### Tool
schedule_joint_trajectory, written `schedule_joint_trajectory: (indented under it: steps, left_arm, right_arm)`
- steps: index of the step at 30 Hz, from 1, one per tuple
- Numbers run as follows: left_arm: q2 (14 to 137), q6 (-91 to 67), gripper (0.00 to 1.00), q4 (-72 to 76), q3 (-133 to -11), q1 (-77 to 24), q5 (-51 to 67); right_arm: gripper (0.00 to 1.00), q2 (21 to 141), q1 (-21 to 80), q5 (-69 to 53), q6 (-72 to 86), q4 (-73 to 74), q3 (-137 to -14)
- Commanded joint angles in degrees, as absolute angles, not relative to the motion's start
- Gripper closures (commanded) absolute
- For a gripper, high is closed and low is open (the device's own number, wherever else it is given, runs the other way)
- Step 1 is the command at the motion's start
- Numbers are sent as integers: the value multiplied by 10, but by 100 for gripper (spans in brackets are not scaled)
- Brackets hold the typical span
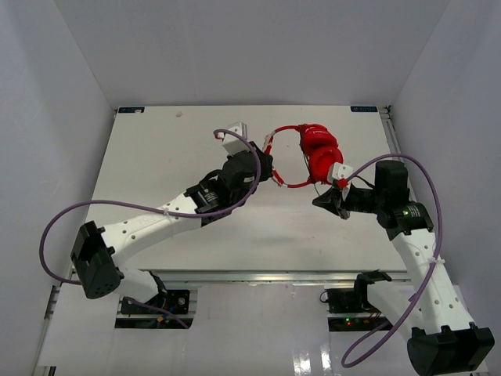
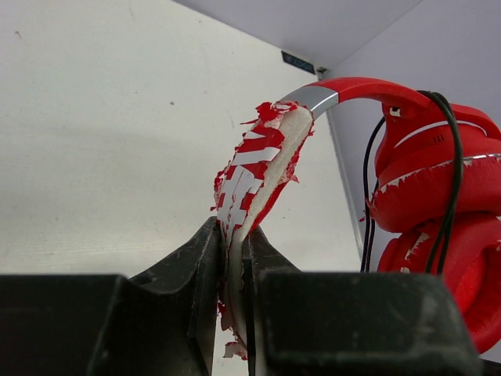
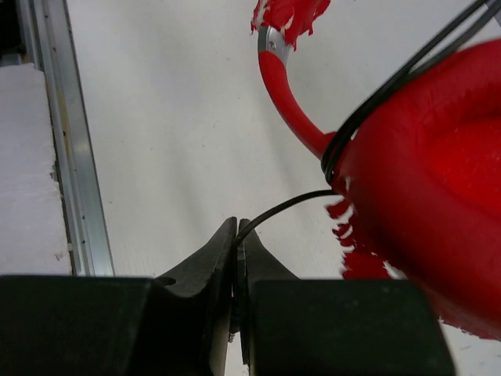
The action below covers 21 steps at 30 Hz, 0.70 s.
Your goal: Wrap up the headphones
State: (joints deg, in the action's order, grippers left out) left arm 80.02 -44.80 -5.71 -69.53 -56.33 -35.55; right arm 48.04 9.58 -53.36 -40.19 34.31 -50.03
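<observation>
The red headphones [image 1: 319,150] are held in the air above the back centre-right of the table, earcups stacked together, and also show in the left wrist view [image 2: 438,196]. My left gripper [image 1: 270,171] is shut on the peeling red-and-white headband [image 2: 258,168], which rises from between the jaws. The thin dark cable [image 3: 286,205] is looped around the earcups [image 3: 427,180]. My right gripper [image 1: 337,192] is shut on the cable's free end, just in front of the earcups. In the right wrist view the cable runs from the closed jaws up to the earcup.
White table [image 1: 156,172] inside a white-walled enclosure. A metal rail [image 3: 66,157] runs along the table's front edge. Purple robot cables [image 1: 70,215] loop beside both arms.
</observation>
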Motion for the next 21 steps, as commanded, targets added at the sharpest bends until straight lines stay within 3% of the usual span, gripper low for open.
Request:
schedule_joint_trajectory:
  steps: [1, 21]
  left_arm:
    - [809, -491, 100, -29, -725, -553, -371]
    - [1065, -441, 100, -120, -841, -520, -197]
  right_arm:
    - [92, 470, 107, -466, -435, 372, -514]
    - [92, 513, 131, -332, -449, 302, -414]
